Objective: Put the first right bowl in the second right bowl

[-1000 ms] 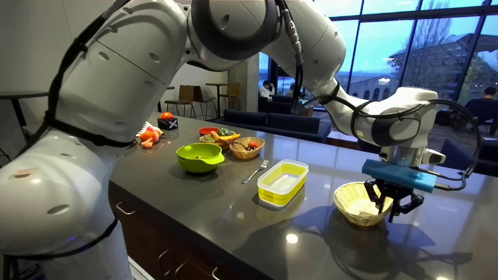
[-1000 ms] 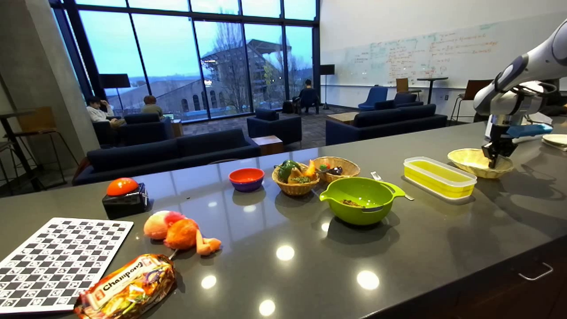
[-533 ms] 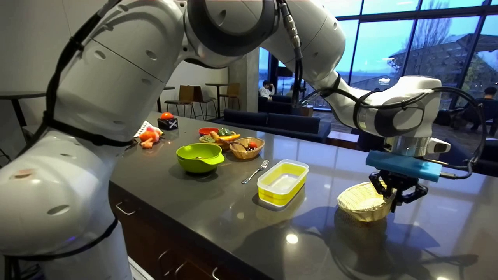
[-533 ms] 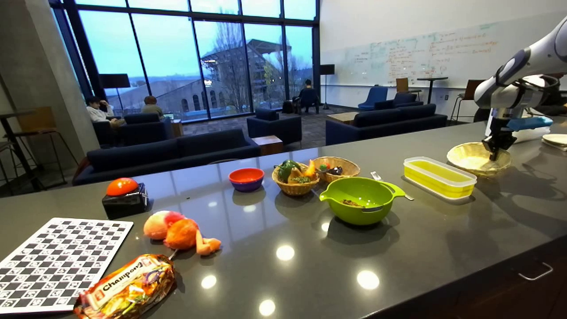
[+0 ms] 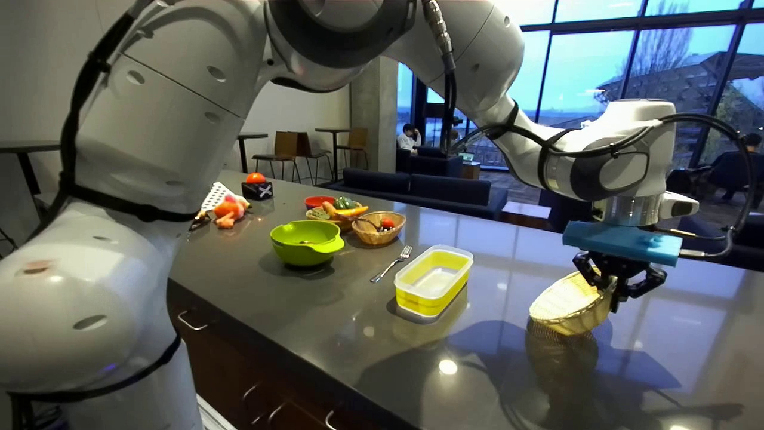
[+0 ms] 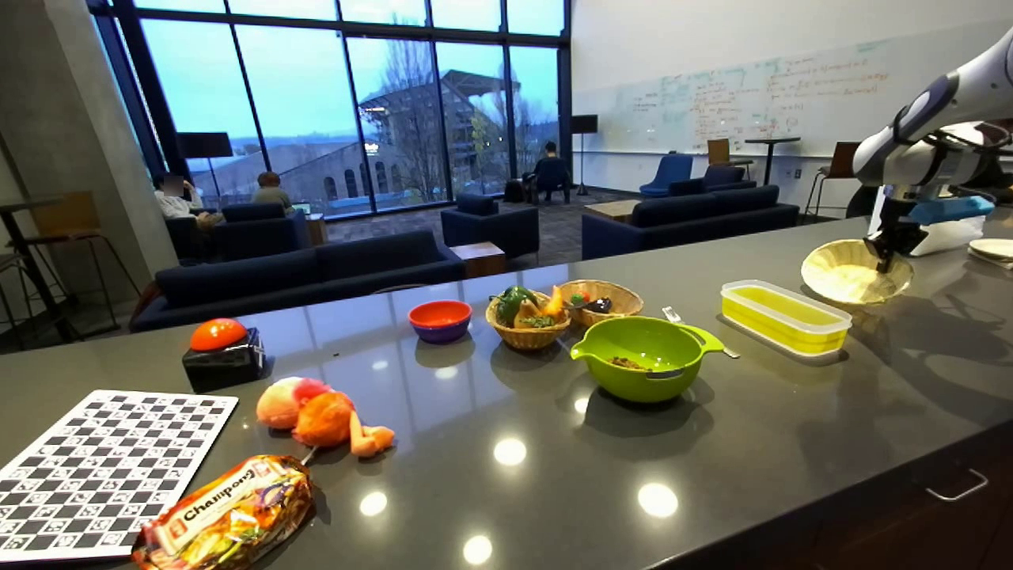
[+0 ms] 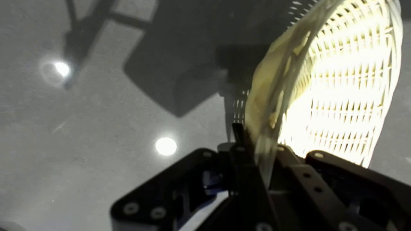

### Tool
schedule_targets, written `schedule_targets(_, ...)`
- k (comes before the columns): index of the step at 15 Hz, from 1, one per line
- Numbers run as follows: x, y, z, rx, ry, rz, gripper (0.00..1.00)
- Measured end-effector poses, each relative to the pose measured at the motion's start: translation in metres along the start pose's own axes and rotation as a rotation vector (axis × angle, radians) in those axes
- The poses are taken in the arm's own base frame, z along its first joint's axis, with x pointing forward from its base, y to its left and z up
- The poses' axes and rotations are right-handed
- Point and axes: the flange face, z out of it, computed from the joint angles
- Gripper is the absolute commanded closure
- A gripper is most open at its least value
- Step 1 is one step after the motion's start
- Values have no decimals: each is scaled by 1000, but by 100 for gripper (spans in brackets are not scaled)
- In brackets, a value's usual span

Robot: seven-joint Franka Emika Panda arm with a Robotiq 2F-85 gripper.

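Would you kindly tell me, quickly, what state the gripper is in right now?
Gripper: closed on the rim of the pale woven basket, holding it tilted.

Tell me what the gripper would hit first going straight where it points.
Probably the counter below, with the tilted basket in the gripper likely touching down first; its height is hard to judge.

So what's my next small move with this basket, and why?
I'd probably raise the claw slightly before heading toward the yellow container: the claw grips the woven basket by its rim, and the basket hangs tilted, its lower side apparently close to the counter, likely too low to go over the container.
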Motion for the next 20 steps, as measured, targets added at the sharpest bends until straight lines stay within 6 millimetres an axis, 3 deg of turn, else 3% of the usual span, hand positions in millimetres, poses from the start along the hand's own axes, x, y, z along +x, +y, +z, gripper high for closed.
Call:
schedule_targets(6, -15, -8, -15, -9, -6, 75, 98)
schedule_targets(14, -38, -37, -43, -123, 0, 159, 98)
schedule_targets(20, -57, -49, -53, -191, 38, 232, 98)
